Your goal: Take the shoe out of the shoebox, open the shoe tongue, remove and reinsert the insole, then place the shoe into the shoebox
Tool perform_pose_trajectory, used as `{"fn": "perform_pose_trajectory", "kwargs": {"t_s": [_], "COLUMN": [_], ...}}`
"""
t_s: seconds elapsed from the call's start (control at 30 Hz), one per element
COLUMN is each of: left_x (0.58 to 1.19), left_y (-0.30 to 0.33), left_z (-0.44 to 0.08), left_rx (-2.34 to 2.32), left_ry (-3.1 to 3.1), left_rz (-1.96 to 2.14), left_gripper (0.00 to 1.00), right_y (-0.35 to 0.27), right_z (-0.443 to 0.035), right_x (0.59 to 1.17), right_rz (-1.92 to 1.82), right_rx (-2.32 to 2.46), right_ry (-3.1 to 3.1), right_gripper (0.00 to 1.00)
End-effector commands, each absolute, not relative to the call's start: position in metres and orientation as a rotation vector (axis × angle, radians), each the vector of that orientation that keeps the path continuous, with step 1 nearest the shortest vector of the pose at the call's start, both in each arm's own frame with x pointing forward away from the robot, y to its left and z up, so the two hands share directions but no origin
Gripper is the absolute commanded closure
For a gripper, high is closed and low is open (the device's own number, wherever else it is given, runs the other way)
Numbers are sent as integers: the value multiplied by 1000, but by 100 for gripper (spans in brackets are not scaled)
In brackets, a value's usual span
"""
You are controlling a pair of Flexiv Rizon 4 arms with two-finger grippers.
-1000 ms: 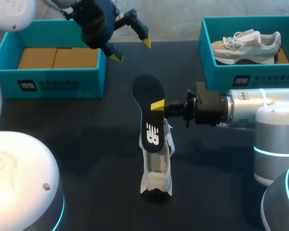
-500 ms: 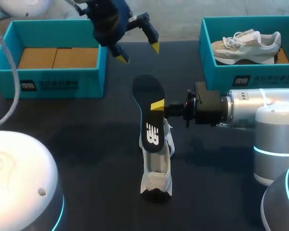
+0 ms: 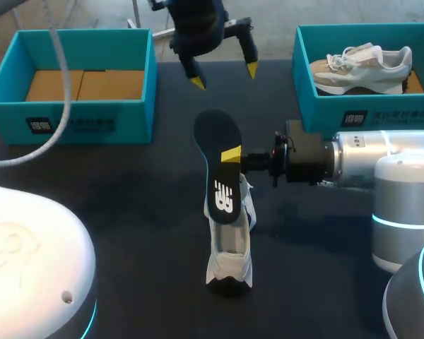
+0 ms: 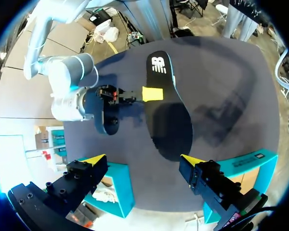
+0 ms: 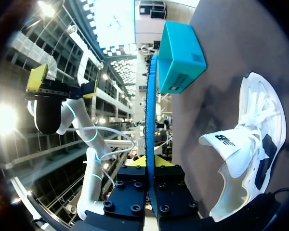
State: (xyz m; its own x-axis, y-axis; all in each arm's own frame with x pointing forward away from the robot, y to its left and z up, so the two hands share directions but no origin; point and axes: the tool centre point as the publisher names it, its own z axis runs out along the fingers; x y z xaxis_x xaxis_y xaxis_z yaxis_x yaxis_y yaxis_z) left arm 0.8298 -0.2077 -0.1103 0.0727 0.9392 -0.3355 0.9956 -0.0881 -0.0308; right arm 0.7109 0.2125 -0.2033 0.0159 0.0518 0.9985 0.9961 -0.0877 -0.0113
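Observation:
My right gripper is shut on the dark insole, holding it flat above the table. In the right wrist view the insole runs edge-on from between my right gripper's fingers. Under it the white shoe lies on the dark table, its tongue pulled open. My left gripper hangs open above the insole's far end, touching nothing. From the left wrist view, the insole sits ahead of the left gripper, between its spread tips.
A teal shoebox with brown cardboard inside stands at the back left. A second teal shoebox at the back right holds another beige and white shoe. My right arm lies low across the table's right side.
My left arm has swung rightward from beside the left box to above the insole's far end, its gripper still open. The right arm, insole and shoe have not moved.

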Motion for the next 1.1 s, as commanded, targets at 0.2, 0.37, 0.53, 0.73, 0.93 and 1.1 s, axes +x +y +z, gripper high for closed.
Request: {"fn": "perform_pose_trajectory", "kwargs": {"t_s": [0.2,0.37,0.53,0.73,0.93,1.1], "left_x": [820,807,799,788,785,775], "left_y": [-211,-198,-184,-168,-147,-142], "left_z": [-108,-114,-120,-115,-119,-124], "left_rx": [2045,1914,1756,1634,1497,1449], "left_ry": [1890,1815,1766,1738,1683,1622], "left_rz": [-466,-561,-656,-715,-838,-881], "left_gripper": [0,0,0,0,0,0], "right_y": [215,215,215,215,215,215], "right_z": [-203,-203,-203,-203,-203,-203], "right_x": [710,710,710,710,710,710], "right_rz": [-1237,-1237,-1237,-1237,-1237,-1237], "right_rx": [-1324,-1324,-1324,-1324,-1324,-1324], "right_ry": [-1196,-1196,-1196,-1196,-1196,-1196], "right_gripper": [100,100,100,100,100,100]}}
